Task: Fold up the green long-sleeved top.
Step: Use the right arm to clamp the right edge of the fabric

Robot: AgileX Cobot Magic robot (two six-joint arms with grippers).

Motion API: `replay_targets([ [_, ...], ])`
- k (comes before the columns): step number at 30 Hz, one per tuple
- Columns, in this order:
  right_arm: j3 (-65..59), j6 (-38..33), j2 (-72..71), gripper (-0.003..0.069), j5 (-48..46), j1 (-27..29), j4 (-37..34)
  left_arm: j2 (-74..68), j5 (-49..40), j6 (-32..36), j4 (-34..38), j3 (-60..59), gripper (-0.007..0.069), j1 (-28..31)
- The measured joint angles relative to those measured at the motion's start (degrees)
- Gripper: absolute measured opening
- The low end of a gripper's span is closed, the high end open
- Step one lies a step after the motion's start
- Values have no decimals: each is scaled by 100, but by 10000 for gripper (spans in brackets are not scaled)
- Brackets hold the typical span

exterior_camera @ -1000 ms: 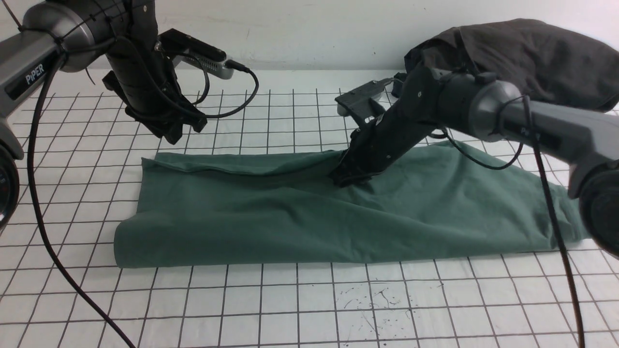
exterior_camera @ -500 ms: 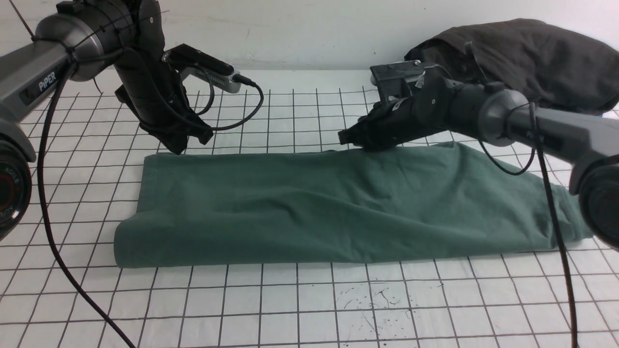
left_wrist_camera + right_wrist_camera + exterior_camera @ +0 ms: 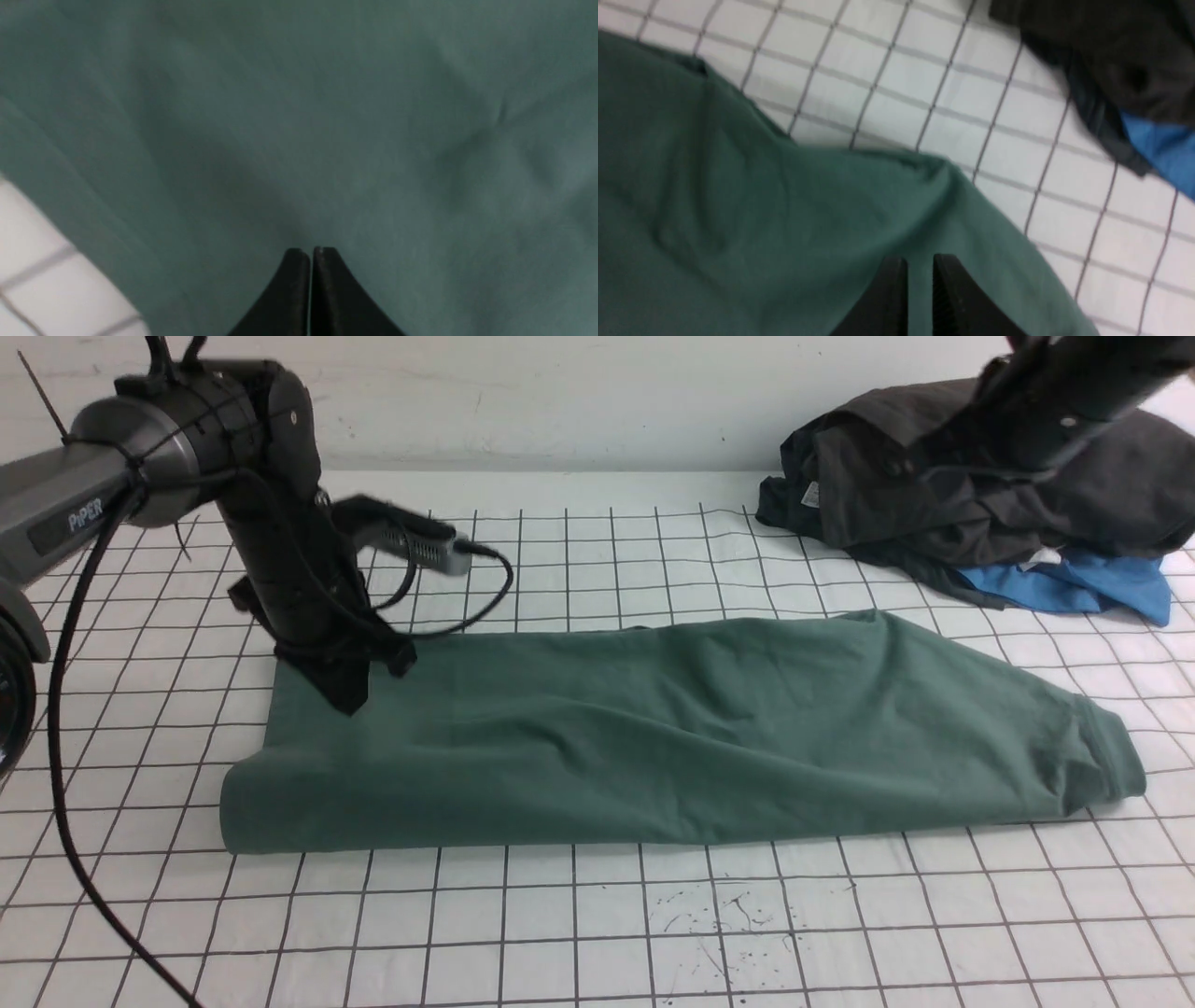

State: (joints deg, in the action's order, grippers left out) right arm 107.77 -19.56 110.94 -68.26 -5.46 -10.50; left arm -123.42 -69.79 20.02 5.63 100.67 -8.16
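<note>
On gridded white table (image 3: 579, 915), green long-sleeved top (image 3: 560, 756), left claw (image 3: 311, 249) closed, right claw (image 3: 920, 256) slightly parted.

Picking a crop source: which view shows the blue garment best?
Front view: it shows the blue garment broadly, poking out under the dark heap. Right wrist view has only a piece at the frame edge; left wrist view, none.

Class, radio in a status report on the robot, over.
Left gripper shut, empty; right gripper slightly open, empty. Green top lying in a long strip.
</note>
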Motion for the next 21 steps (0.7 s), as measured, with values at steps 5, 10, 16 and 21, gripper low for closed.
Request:
replay_targets([
  [5,-704,23,-143,77,-240,400,131,70,110,0,-62,-804,-8,4],
  [10,-1657,115,-291,77,105,703,265,201,290,-5,-57,-1091,-8,4],
  [16,-2188,167,-174,101,433,1043,431,251,348,-10,-57,-1122,-8,4],
  [21,-2238,240,79,234,572,1311,448,400,402,-10,-62,-1210,-8,4],
])
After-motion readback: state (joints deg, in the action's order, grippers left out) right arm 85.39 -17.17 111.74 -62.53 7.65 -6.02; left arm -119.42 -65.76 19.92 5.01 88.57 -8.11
